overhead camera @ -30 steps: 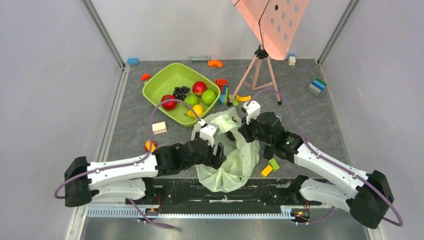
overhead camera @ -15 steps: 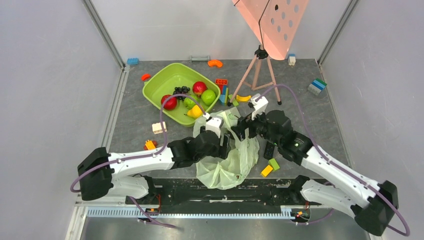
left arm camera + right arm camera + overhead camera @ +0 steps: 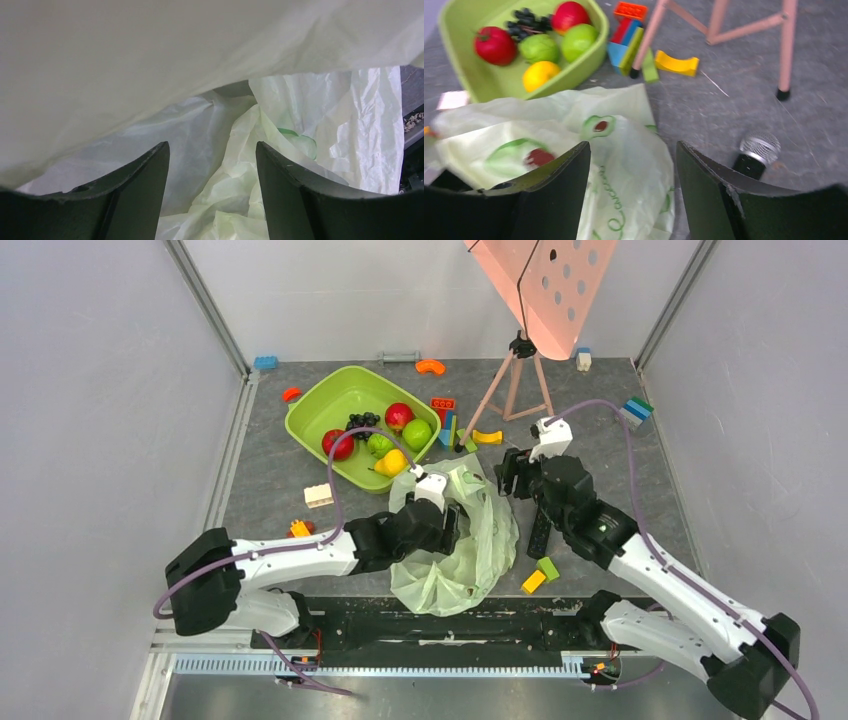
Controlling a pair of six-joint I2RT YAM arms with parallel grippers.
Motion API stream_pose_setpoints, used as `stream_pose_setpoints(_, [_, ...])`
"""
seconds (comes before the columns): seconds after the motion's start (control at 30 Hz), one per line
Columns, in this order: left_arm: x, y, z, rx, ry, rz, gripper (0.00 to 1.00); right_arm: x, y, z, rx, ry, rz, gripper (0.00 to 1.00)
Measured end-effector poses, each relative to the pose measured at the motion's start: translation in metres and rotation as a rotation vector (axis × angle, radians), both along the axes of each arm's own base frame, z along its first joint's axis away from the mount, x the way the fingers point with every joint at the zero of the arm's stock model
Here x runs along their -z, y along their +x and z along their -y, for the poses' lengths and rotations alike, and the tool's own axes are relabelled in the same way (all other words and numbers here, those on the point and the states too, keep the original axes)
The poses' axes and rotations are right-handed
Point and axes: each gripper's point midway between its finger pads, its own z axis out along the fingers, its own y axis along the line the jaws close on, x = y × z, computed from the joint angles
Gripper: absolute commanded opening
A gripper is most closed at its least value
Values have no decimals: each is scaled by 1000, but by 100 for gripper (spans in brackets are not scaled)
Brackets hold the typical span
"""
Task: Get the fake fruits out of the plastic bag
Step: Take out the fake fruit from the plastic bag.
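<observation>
Searched inside the crinkly pale-green plastic bag [image 3: 455, 565] with left fingers [image 3: 448, 525] spread empty, right fingers [image 3: 512, 476] released alongside; next likely needed a fake fruit found ahead.

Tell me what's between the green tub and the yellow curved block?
Red, blue and green blocks and a pink tripod leg, clearest in the right wrist view.

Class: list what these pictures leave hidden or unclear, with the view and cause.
- What the bag holds: top view, folds and the left arm cover it; left wrist view shows only plastic.
- End of the left gripper: top view, lost in bag folds.
- Bag lettering: right wrist view, blurred.
- Microphone handle: right wrist view, behind the right gripper.
</observation>
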Motion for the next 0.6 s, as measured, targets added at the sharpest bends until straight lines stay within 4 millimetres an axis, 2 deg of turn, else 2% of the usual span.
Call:
stream_pose_setpoints(0.17, [0, 4, 1, -1, 17, 16, 67, 37, 24, 20, 121, -68, -108, 67])
stream_pose_setpoints(0.33, [0, 9, 3, 2, 42, 37, 66, 76, 50, 38, 206, -112, -221, 60])
stream_pose_setpoints(0.6, [3, 14, 8, 17, 50, 65, 66, 125, 81, 40, 228, -96, -344, 50])
